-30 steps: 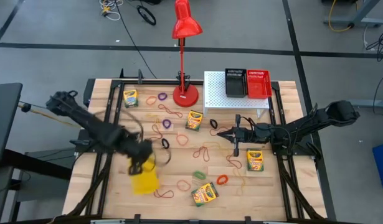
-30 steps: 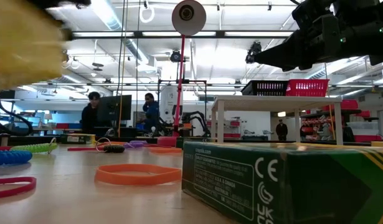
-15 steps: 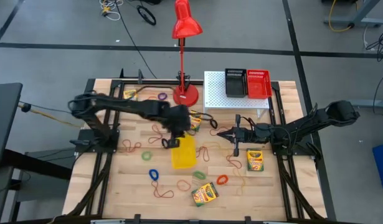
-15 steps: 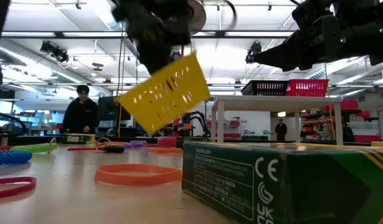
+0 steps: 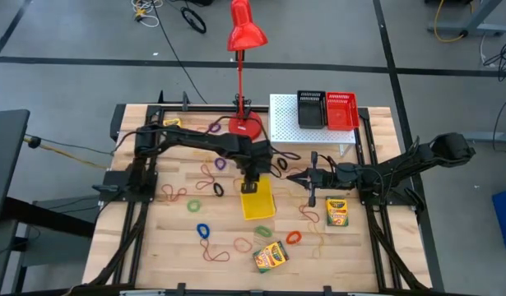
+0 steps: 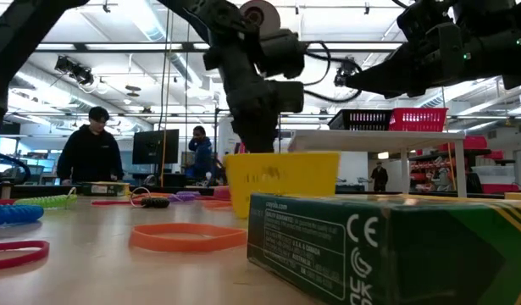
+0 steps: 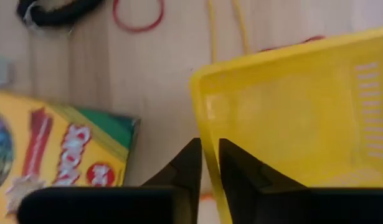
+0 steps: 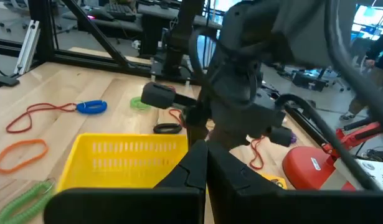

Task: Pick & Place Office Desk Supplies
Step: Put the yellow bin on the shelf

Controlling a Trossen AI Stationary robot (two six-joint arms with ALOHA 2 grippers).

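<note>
A yellow basket (image 5: 257, 201) stands upright on its bottom at the middle of the table, also seen in the low view (image 6: 281, 180). My left gripper (image 5: 251, 186) is over its far end, opening around one wall. My right gripper (image 5: 295, 177) hovers shut to the basket's right, touching nothing. Yellow-and-green crayon boxes lie at the right (image 5: 337, 211), at the near middle (image 5: 271, 256), and beside the basket (image 7: 54, 149). Thin rubber-band loops (image 5: 203, 230) are scattered over the wood. My left gripper has one finger inside the basket and one finger (image 7: 191, 165) outside, with the thin wall (image 7: 203, 124) between them, close to a corner. The fingers come steeply from above. The basket rests level on the table.
The red desk lamp's base (image 5: 245, 125) stands just beyond the basket. The white perforated stand (image 5: 290, 123) at the back right carries a black bin (image 5: 311, 108) and a red bin (image 5: 341, 110). People (image 6: 91, 152) sit in the room behind the table.
My left gripper has swung from the table's near left toward the right to the middle and come down, carrying the yellow basket. The basket hung tilted in the air before; now it stands level on the table.
</note>
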